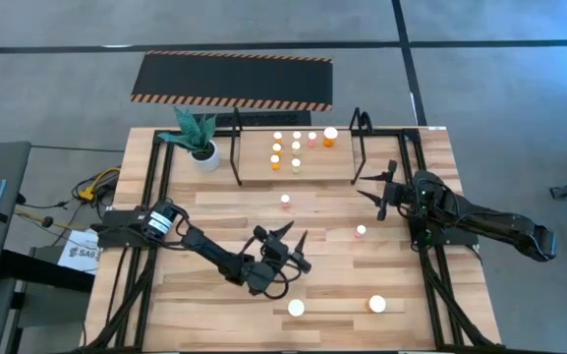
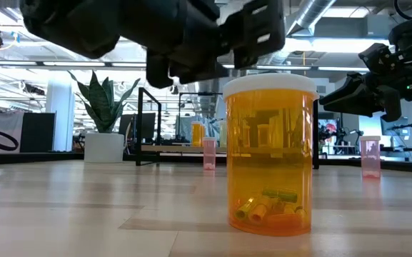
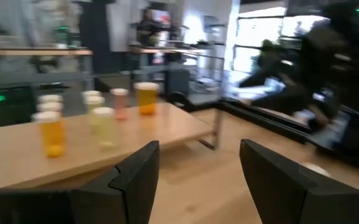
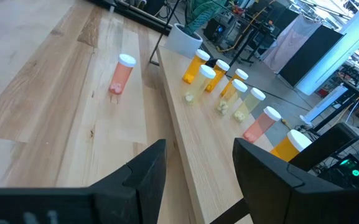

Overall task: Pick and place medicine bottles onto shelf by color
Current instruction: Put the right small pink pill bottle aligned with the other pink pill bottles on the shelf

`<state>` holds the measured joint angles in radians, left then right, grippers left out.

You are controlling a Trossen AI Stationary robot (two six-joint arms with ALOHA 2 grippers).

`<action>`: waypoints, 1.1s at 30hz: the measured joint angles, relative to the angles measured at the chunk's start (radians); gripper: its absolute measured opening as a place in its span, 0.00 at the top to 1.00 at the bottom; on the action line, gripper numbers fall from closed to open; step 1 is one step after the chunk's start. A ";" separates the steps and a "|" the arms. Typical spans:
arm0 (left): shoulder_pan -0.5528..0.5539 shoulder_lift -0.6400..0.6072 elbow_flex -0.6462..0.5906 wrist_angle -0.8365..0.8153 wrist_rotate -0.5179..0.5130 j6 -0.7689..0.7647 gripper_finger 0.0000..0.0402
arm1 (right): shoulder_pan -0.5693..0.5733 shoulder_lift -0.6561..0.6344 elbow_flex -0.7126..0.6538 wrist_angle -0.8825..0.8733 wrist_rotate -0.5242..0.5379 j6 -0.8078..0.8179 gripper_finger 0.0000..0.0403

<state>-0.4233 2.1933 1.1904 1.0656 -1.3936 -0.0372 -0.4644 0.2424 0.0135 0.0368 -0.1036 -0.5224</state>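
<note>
Medicine bottles [image 1: 296, 146]: several grouped on shelf [image 1: 254, 167], likely colour-sorted; left claw [image 1: 285, 244] and right claw [image 1: 379, 187] spread, empty.

We can read almost nothing here. A white sheet [image 1: 80, 251] lying off the worktop's left edge in the high view carries dark letters that look like "SAB", though the rest is cut off and we cannot be sure. We make out no lettering on the medicine bottles [image 4: 197, 66].
</note>
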 joint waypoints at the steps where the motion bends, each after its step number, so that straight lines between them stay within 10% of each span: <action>1: -0.005 0.000 0.000 -0.003 0.024 0.000 0.47 | 0.000 0.000 0.000 0.000 0.000 0.000 0.49; 12: 0.055 -0.140 -0.124 -0.124 0.238 -0.009 0.47 | 0.000 0.000 0.000 0.000 0.000 0.000 0.49; 33: -0.187 -0.662 -0.550 -0.138 0.049 0.273 0.48 | 0.000 0.000 0.000 0.000 0.000 0.000 0.49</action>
<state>-0.6102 1.5315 0.6401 0.9274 -1.3449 0.2357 -0.4644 0.2424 0.0135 0.0368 -0.1036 -0.5224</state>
